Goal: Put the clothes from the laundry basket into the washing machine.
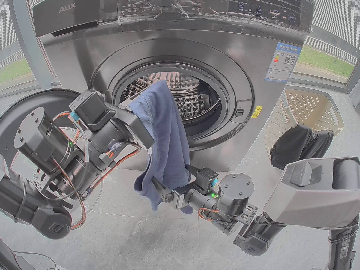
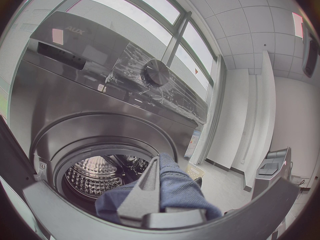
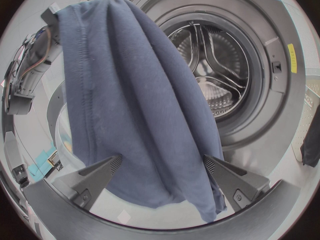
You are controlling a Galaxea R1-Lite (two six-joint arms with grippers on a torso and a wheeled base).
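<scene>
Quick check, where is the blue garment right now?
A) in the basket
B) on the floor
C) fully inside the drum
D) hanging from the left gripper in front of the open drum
D: the blue garment hangs from the left gripper, shut on it, before the washing machine opening.

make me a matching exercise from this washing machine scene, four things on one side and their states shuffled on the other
1 blue garment
2 black garment
3 right gripper
4 washing machine door

a open, at the blue cloth's lower end
b draped over the laundry basket rim
c swung open
d hanging from the shut left gripper before the drum

Pairs: 1-d, 2-b, 3-a, 4-c
</scene>
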